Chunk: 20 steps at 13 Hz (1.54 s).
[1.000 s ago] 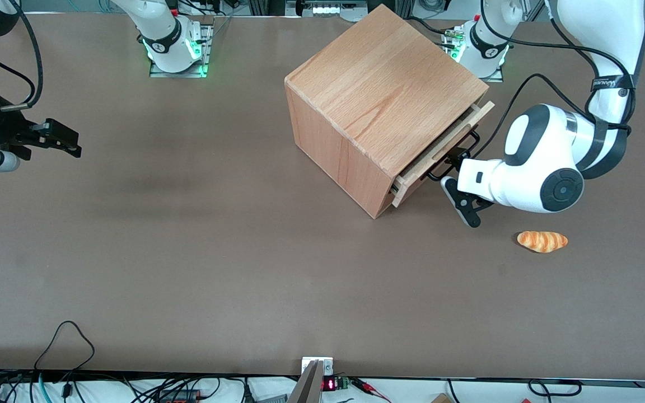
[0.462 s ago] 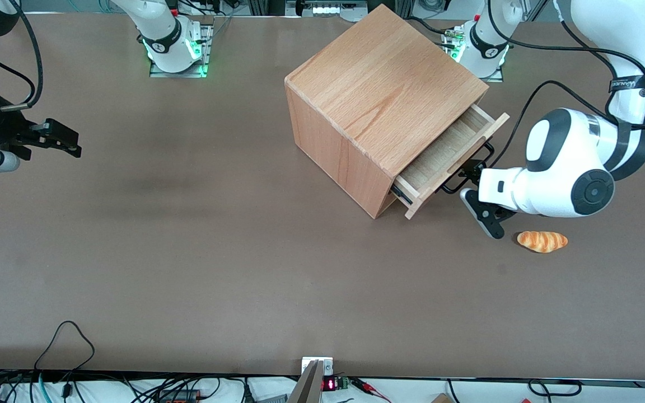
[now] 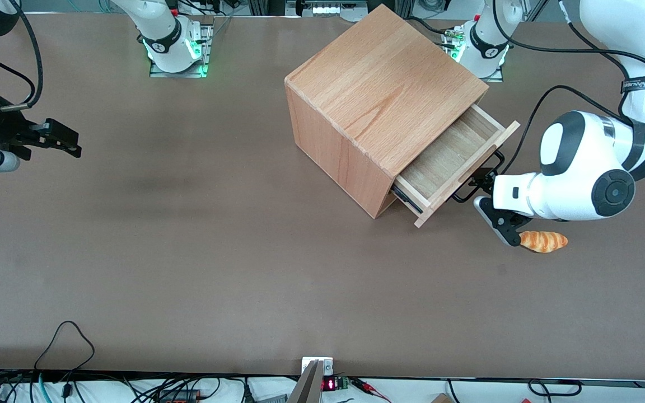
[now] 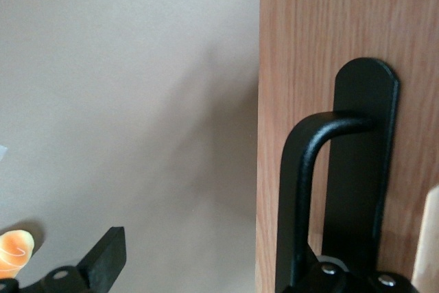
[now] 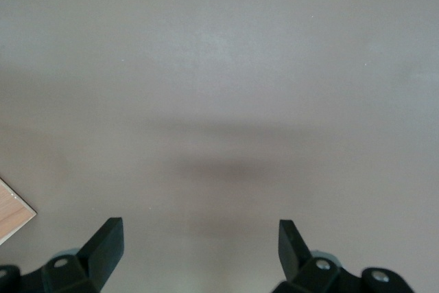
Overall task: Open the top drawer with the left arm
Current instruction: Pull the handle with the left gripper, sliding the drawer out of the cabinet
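The top drawer of the beech box stands pulled partway out, and its wooden floor shows with nothing on it. A thin black bar handle runs along the drawer's front panel. The left arm's gripper is at this handle, open. One finger sits hooked at the bar and the other finger hangs clear of the panel, nearer the camera. In the left wrist view the handle curves out of the front panel, the gripper straddles the panel's edge, and one fingertip is over bare table.
An orange-brown bread roll lies on the brown table well below the gripper's free finger, nearer the camera than the drawer; it also shows in the wrist view as the roll. A lower drawer front sits flush under the open one.
The left arm has drawn back from the box with the handle, sliding the top drawer from a slight gap to well out. The gripper now looks close to the bread roll in the front view, but is well above it.
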Each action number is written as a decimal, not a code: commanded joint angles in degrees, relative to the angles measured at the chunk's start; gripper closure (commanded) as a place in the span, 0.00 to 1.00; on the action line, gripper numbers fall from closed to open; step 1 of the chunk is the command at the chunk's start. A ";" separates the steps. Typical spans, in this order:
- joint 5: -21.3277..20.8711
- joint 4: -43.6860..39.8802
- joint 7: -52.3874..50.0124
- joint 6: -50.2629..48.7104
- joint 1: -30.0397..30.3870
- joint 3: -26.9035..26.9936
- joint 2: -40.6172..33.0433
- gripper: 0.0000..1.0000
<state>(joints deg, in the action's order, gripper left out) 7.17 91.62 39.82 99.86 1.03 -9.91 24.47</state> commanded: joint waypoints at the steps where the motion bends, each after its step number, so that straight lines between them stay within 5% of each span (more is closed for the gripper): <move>1: -4.96 -1.88 1.31 2.61 0.90 0.07 2.86 0.00; 20: -7.60 -6.98 -0.27 10.00 1.35 5.87 6.63 0.00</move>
<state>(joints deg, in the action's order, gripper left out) 5.84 84.92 41.47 101.68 3.25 -6.23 28.20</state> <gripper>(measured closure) 0.000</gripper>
